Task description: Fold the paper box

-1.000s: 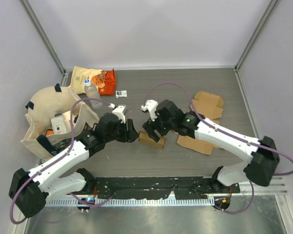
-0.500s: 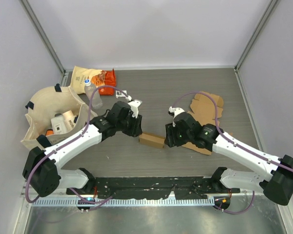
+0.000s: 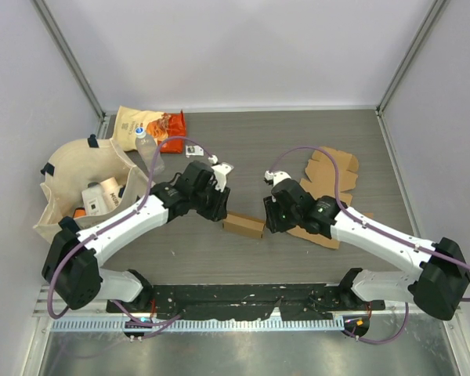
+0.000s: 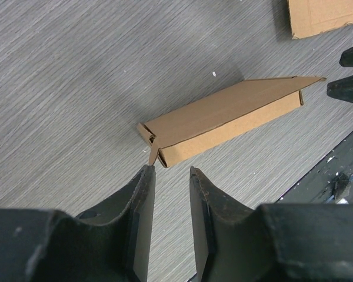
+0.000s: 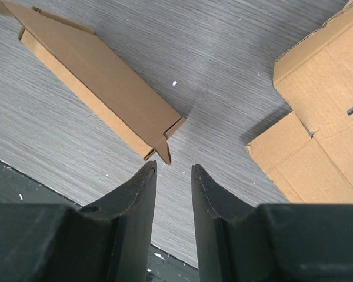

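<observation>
The paper box (image 3: 244, 225), closed into a long flat brown shape, is seen lying on the table (image 3: 298, 133) between the two grippers. One of its ends, with a small flap, is found just ahead of the fingertips of the left gripper (image 4: 170, 172), and the other end just ahead of the right gripper (image 5: 173, 168). On each gripper the fingers are kept only a little apart, with nothing held in the narrow gap, and flat cardboard sheets (image 5: 323, 117) are laid near the right gripper, on its right side.
</observation>
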